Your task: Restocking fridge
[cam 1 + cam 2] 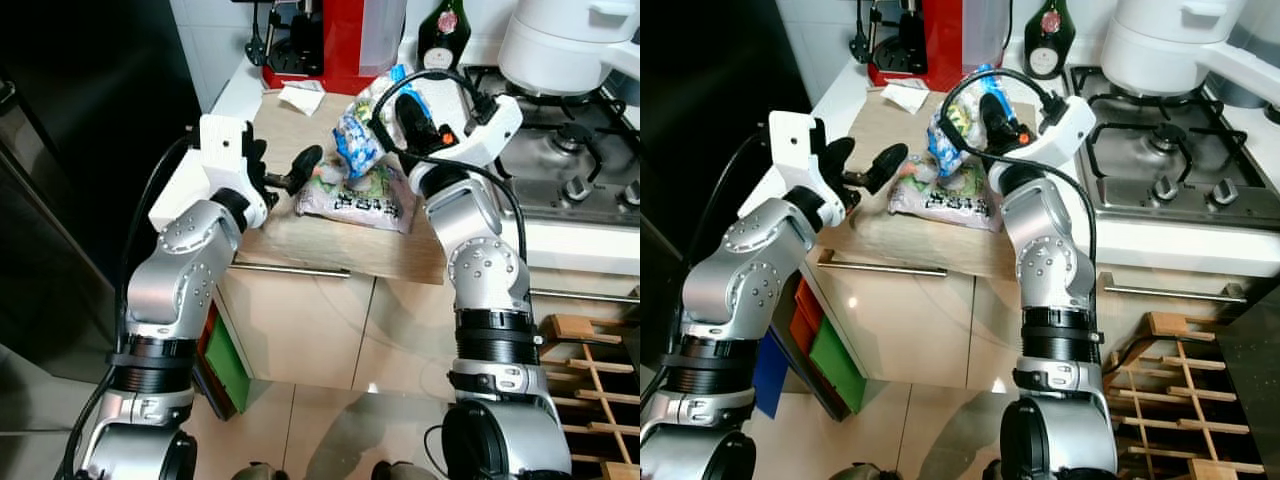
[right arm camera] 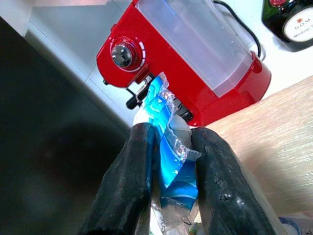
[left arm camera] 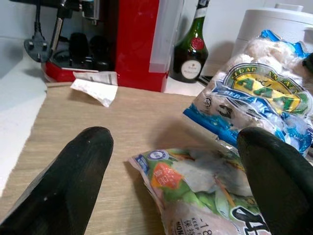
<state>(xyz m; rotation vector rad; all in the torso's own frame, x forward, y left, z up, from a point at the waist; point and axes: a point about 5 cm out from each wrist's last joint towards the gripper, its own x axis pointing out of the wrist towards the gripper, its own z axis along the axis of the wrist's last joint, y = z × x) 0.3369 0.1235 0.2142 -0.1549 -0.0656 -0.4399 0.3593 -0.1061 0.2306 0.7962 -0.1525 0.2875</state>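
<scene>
Early days, I'd say: the right gripper (image 2: 168, 161) has its jaws clenched on the blue bag (image 1: 355, 140) above the worktop (image 1: 300, 235), the left gripper (image 3: 171, 181) gapes beside the green bag (image 1: 360, 195), nothing fridged yet.

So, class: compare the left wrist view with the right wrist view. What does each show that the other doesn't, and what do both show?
Left wrist view: the flat vegetable bag lying on the wooden counter, a crumpled receipt and the white cooker.

Right wrist view: the right gripper, jaws shut on the blue bag.

Both: the red coffee machine, the green bottle, and that blue bag.
</scene>
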